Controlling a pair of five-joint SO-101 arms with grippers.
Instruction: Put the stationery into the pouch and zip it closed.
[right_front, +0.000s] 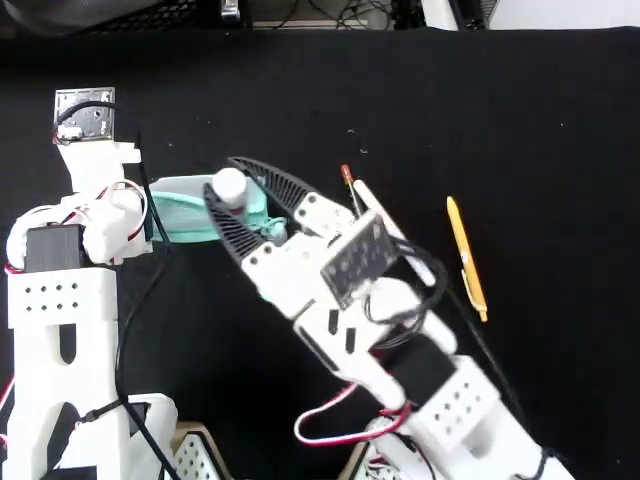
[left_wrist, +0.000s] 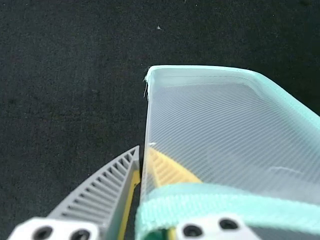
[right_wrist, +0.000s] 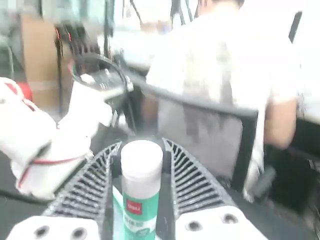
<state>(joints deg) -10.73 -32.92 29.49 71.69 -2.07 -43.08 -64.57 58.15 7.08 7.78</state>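
**Worktop** (right_front: 540, 120): black cloth, carrying all items.

**Arms:** My right arm (right_front: 380, 300) lies diagonally across the cloth toward the pouch. My left arm (right_front: 70, 260) stands at the left side.

**Pouch** (right_front: 180, 215): pale green mesh, at the tip of my left arm. My left fingers (left_wrist: 105, 192) are clenched on its wall, with one ribbed finger outside. A yellow part shows through the mesh on the other side.

**Glue stick** (right_front: 229, 185): grasped between my right fingers (right_wrist: 187, 175), white cap up, directly over the pouch as seen from above. I cannot tell whether it has entered the mouth.

**Pens:** The yellow pen (right_front: 466, 258) lies well apart from the pouch, beyond my right arm. A second pen (right_front: 350, 185) lies just beside that arm, partly hidden by it.

**Risks, as I judge them:**
- The opening is only partly visible. If it is narrow or collapsed, the stick may catch the rim and drag the thin mesh out of my left grip.
- My right arm could knock the second pen as it moves.
- Both pens and the zip remain outstanding.

**View comparison:**
- The high view alone gives the pens and shows the stick over the pouch.
- The left wrist view shows the clamp on the mesh.
- The right wrist view shows the stick centred between my fingers.
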